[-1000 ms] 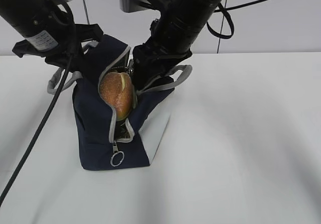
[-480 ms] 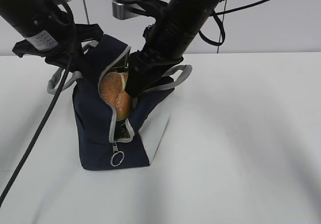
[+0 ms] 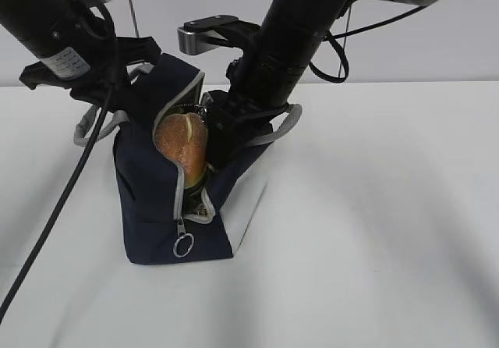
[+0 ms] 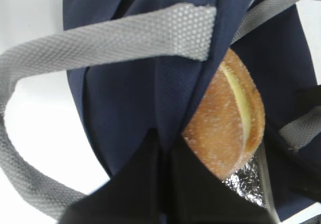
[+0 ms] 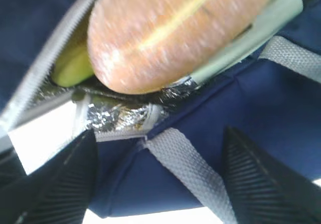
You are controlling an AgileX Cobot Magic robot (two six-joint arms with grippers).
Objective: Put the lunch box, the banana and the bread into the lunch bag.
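The navy lunch bag (image 3: 152, 207) stands on the white table with its zipper open. The bread (image 3: 183, 141) sticks up out of the opening, about half showing. My left gripper (image 3: 129, 90) is shut on the bag's left flap (image 4: 125, 108) and holds it up. My right gripper (image 3: 212, 141) is open just right of the bread, with the bag's navy side and a grey handle (image 5: 185, 169) between its fingers (image 5: 60, 184). A yellow-green bit of banana (image 5: 75, 66) lies under the bread (image 5: 175, 28). A pale green strip (image 5: 261, 28) beside the bread looks like the lunch box lid.
Silver lining (image 4: 246, 184) shows inside the bag's mouth. The zipper's ring pull (image 3: 183, 246) hangs at the bag's near end. A grey handle (image 3: 90, 129) loops out on the left. A black cable (image 3: 54, 207) runs down across the table at the left.
My right arm swung a little left, then came back and lower beside the bread. The bread now stands slightly more upright. The left gripper has kept its hold.
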